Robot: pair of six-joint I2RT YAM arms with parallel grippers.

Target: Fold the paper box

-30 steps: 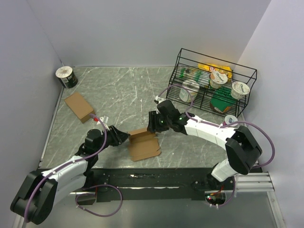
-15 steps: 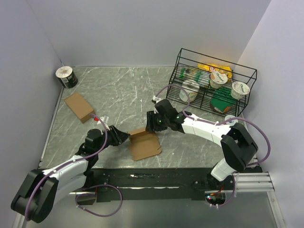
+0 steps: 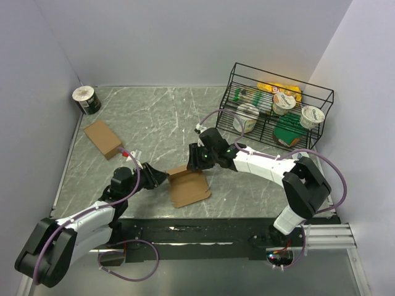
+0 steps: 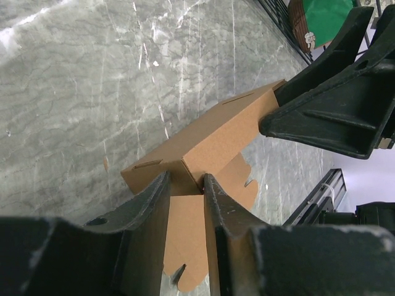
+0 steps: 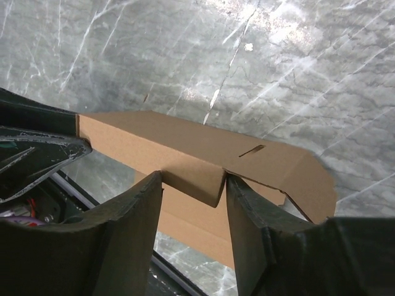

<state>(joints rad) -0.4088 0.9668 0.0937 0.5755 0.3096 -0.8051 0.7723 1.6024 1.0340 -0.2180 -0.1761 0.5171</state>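
Both clamped on box (image 4: 216, 132): left hand (image 4: 186, 182) narrow, at its near corner; right hand (image 5: 193, 179) wider, on far end, just ahead of left.

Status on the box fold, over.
Left gripper and right gripper both pinching the paper box along its raised wall. Base flat on table. Other cardboard box well clear.

roll (image 3: 86, 99) back-left | closed brown box (image 3: 103, 138) left | wire rack (image 3: 284, 78) with cups (image 3: 284, 103) right
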